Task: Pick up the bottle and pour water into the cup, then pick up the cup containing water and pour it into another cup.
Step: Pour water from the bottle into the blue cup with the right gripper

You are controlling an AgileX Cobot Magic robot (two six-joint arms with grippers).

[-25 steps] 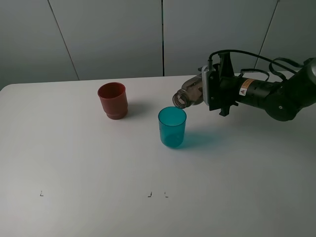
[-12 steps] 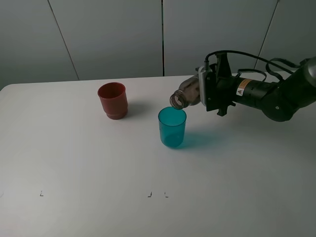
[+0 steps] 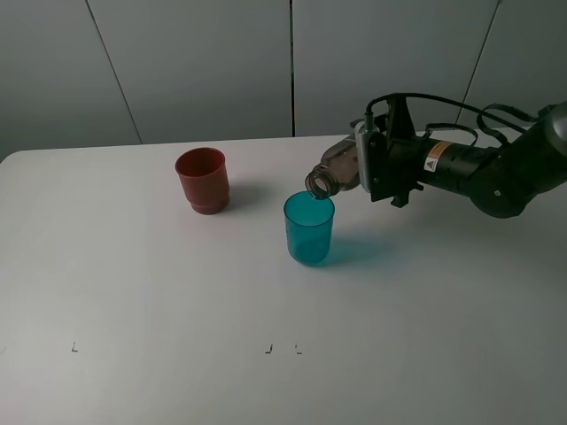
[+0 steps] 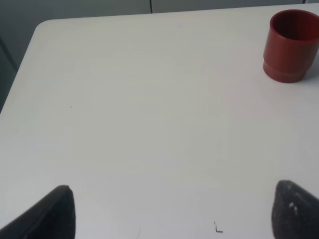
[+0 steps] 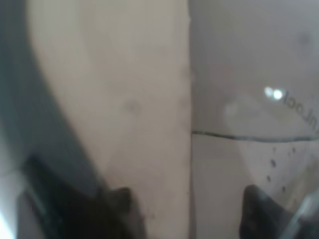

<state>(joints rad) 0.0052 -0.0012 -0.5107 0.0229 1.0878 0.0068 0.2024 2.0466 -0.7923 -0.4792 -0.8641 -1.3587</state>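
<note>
Tilted bottle [image 3: 337, 168] in right pincer [image 3: 366, 164] above teal cup [image 3: 309, 228]

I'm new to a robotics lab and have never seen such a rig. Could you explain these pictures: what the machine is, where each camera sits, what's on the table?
It is a robot with two arms, each ending in a gripper. One picture comes from a camera mounted high above the white table; the other two come from cameras on the arms' wrists. On the table stand a teal cup and a red-brown cup, apart. The right gripper is shut on a smoky bottle, tipped with its mouth over the teal cup; I cannot see water flowing. Its wrist picture is a blurry close-up of that bottle. The left gripper is open and empty.
</note>
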